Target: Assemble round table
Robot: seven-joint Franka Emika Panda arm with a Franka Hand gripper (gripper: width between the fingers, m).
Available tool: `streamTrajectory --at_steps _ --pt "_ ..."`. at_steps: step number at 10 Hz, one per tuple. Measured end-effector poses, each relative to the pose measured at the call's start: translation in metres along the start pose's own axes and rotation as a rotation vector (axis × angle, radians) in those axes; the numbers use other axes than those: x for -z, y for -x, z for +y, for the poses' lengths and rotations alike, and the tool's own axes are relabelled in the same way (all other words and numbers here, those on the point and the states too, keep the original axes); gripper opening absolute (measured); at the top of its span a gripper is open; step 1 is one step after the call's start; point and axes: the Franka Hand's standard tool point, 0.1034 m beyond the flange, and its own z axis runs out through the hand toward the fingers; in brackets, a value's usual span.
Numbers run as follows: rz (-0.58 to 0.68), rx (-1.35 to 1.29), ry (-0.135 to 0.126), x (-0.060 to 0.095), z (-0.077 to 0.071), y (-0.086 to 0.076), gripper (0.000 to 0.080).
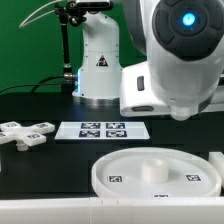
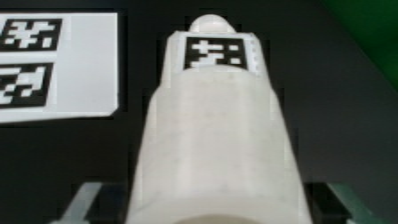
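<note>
In the wrist view my gripper (image 2: 210,206) is shut on the leg (image 2: 217,120), a long white cylinder with a square tag near its far end. One finger (image 2: 79,205) shows on each side of its near end. The leg hangs over the dark table beside the marker board (image 2: 54,65). In the exterior view the large rimmed round disc (image 1: 150,175) lies on the table at the front, tags up. The cross-shaped foot (image 1: 26,131) lies flat at the exterior view's left. The gripper and the leg are hidden there behind the arm's white body (image 1: 175,55).
The marker board (image 1: 103,130) lies flat between the foot and the disc. The arm's base (image 1: 98,62) stands at the back. A white edge (image 1: 216,158) shows at the exterior view's right border.
</note>
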Motion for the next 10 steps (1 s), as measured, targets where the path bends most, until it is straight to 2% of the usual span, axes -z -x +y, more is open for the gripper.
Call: streamTrajectory --at_steps 1,2,3,4,6,7,8,10 --pt "-0.001 -0.001 0.0 -0.001 0.0 0.001 0.0409" --pt "0.037 0.003 -0.005 0.001 -0.001 -0.006 0.0409" --pt "0.122 0.053 -0.014 0.001 0.004 -0.022 0.0409" --pt "0.181 0.063 -0.02 0.008 0.008 -0.023 0.0409" --pt "0.278 0.094 -0.023 0.05 0.004 -0.008 0.0409" --pt "0.358 0.099 -0.027 0.064 -0.001 -0.01 0.0409" --pt "0.463 0.096 -0.03 0.067 -0.001 -0.015 0.0409" --pt "0.581 0.09 -0.028 0.066 0.001 -0.016 0.0409"
